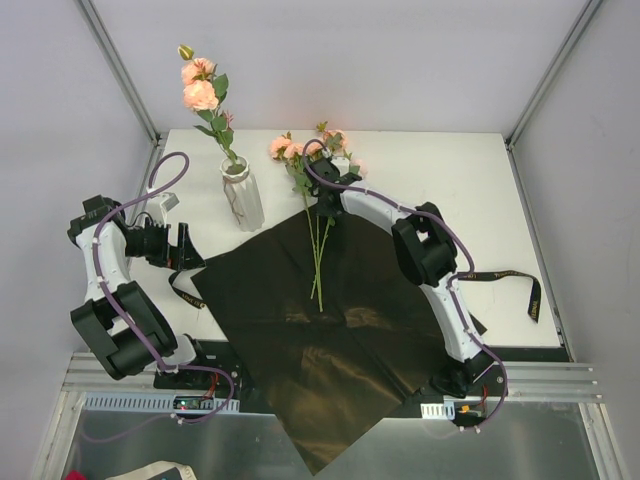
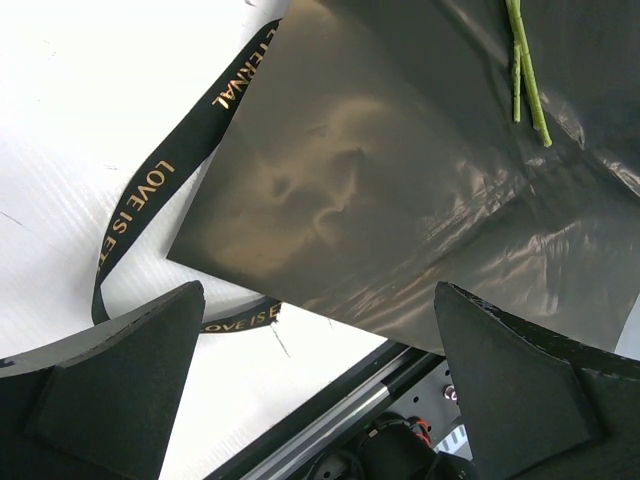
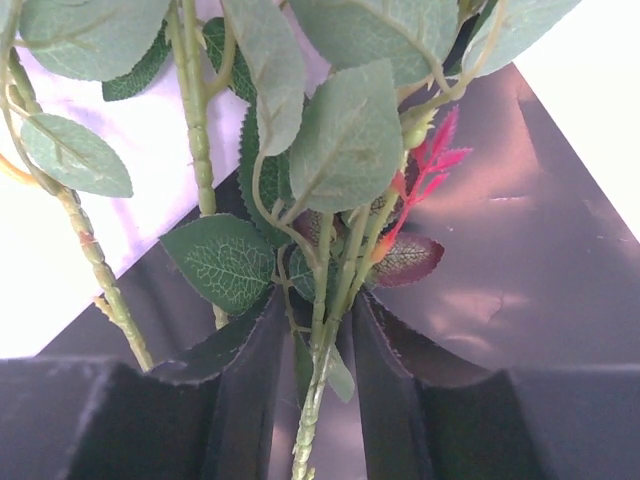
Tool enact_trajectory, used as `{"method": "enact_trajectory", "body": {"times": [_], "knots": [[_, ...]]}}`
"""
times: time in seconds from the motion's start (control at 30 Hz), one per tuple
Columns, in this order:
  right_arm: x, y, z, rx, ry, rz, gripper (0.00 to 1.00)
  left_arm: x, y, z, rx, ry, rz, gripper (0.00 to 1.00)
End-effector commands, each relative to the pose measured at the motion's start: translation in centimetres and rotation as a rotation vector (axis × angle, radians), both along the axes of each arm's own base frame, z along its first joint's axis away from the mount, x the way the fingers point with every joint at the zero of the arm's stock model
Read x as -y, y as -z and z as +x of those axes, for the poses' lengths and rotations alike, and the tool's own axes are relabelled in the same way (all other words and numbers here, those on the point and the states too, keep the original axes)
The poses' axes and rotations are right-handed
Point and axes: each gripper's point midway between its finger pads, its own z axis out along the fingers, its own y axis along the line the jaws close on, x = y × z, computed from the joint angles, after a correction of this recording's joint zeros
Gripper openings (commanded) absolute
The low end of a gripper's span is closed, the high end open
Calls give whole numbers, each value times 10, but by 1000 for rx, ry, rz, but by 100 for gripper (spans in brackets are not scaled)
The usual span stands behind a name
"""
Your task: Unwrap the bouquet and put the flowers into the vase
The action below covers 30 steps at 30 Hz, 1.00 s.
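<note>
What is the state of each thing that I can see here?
vase, upright, holding one rose stem
black wrapping paper, unfolded, spread flat
ribbon, untied, loose
loose rose stems, lying across the paper's far edge
left claw, open, empty
right claw, narrowly apart around one stem, grip unclear

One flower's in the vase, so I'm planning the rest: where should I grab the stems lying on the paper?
Probably the bare stems just below the leaves, from straight above with the jaws across them: they lie flat on the paper, thin and straight, and the leafy end is bulky.
</note>
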Motion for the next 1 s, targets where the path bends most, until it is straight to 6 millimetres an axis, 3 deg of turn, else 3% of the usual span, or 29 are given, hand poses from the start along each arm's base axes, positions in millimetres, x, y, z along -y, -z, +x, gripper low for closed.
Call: {"method": "enact_trajectory", "body": {"times": [0.0,0.07,0.1,0.13,0.2,0.27,0.3,0.37,0.43,0.47,0.67,0.73,0.77,0.83,0.97], "knots": [[7,-9,-4,-15,36,2,28,4,-19,1,65,23,-12,99],[9,-13,-4,11,46,15,21,5,-19,0,67,23,-12,99],[8,-33,-1,53,51,47,13,4,-19,0,69,25,-5,99],[14,-33,-5,63,58,40,9,5,-19,0,67,27,-10,99],[11,-70,1,160,66,110,1,5,-20,-1,72,25,-8,99],[12,-91,1,230,76,133,1,6,-20,-1,73,27,-6,99],[13,-121,0,287,80,161,1,5,-21,-1,74,25,-7,99],[14,-147,-2,362,81,160,1,5,-21,-1,74,27,-1,99],[21,-186,-6,461,94,140,1,5,-22,-1,76,27,0,99],[12,-204,-12,518,83,151,1,5,-22,-1,77,27,3,99],[6,-306,-39,865,52,-15,1,6,-24,-2,82,27,-2,99],[4,-325,-53,949,-11,-195,1,7,-25,-2,84,27,-1,99],[-1,-359,-56,1075,53,-99,1,7,-25,-3,84,26,-3,99],[-18,-386,-70,1188,-28,-96,1,8,-26,-2,82,23,-12,99],[-54,-454,-95,1375,-136,284,1,6,-31,1,87,7,-34,99]]}}
